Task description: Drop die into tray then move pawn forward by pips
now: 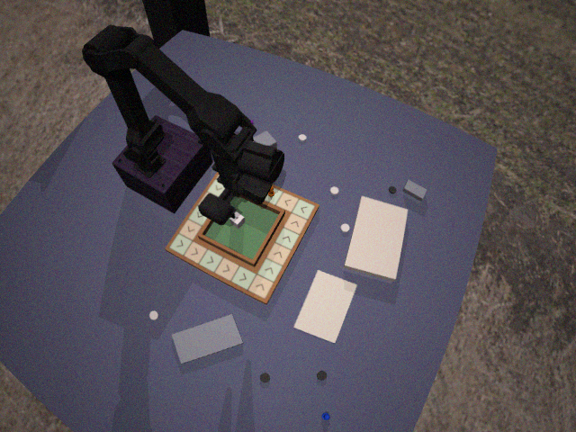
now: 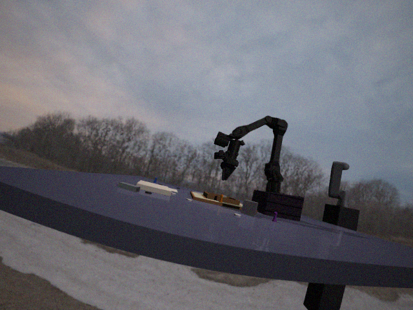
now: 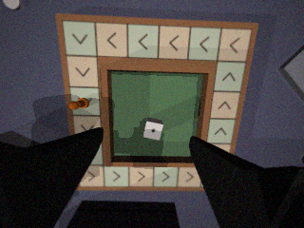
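Top, arm: bent over the board (image 1: 265, 299), gripper (image 1: 241, 204) above the tray (image 1: 228, 253)
Top, die (image 1: 237, 219): white, inside the tray, partly hidden
Exterior, arm: raised and bent, gripper (image 2: 225, 178) pointing down, apart from the board (image 2: 206, 201)
Exterior, pawn (image 2: 221, 199): orange, upright
Wrist, gripper (image 3: 147, 137): fingers apart, nothing between them
Wrist, die (image 3: 153, 130): one dark pip on top, on the green tray floor
Wrist, pawn (image 3: 80, 103): on a left-side square

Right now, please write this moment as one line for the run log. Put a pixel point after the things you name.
gripper (image 2: 226, 179) (image 3: 147, 137): open, above board (image 1: 266, 300) (image 3: 180, 65) | die (image 1: 237, 219) (image 3: 153, 130): in tray, one pip up | orange pawn (image 1: 271, 191) (image 2: 221, 199) (image 3: 79, 104): on ring, not held
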